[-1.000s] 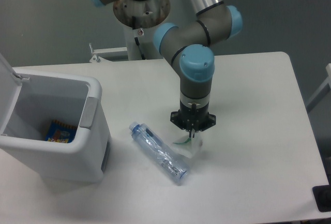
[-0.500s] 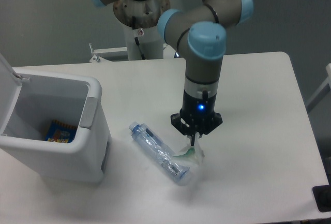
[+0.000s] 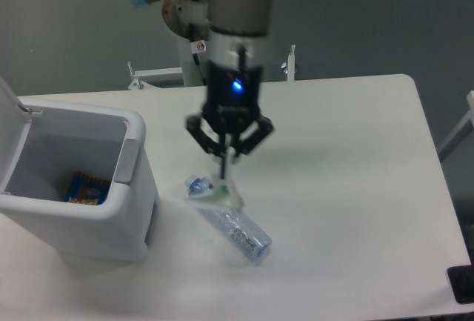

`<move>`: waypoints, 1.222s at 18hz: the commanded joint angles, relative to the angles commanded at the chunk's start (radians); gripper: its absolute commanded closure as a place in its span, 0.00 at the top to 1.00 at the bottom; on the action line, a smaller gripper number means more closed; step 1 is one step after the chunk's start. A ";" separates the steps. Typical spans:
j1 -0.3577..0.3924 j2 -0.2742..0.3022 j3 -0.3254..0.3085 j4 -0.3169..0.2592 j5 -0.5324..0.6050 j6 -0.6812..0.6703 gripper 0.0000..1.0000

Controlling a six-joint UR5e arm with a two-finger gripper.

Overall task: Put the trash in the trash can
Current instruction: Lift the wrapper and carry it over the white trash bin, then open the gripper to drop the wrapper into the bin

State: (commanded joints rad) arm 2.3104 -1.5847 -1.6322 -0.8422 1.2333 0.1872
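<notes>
Camera view: the gripper (image 3: 223, 173) grasps the crumpled plastic wrapper, lifted above the bottle (image 3: 228, 221) on the table (image 3: 355, 187), near the open trash can (image 3: 78, 180)

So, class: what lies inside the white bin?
Inside the trash can, a blue-and-orange wrapper lies on the bottom. The near wall hides the remaining floor.

Trash can (image 3: 129, 187) mouth open, lid up at left; snack wrapper (image 3: 87, 190) inside. Bottle (image 3: 233, 224) lies on table (image 3: 355, 187) beside it. End effector (image 3: 224, 176) with plastic wrapper hangs above bottle's cap end.
</notes>
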 joint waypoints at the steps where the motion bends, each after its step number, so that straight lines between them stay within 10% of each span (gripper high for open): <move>1: -0.017 0.011 -0.002 0.000 0.000 -0.009 0.00; 14: -0.180 0.054 -0.015 0.002 -0.012 -0.041 0.11; 18: -0.181 0.051 -0.017 0.006 -0.060 -0.037 0.68; 22: -0.181 0.046 -0.025 0.005 -0.060 -0.043 0.80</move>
State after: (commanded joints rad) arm 2.1292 -1.5386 -1.6567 -0.8375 1.1735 0.1442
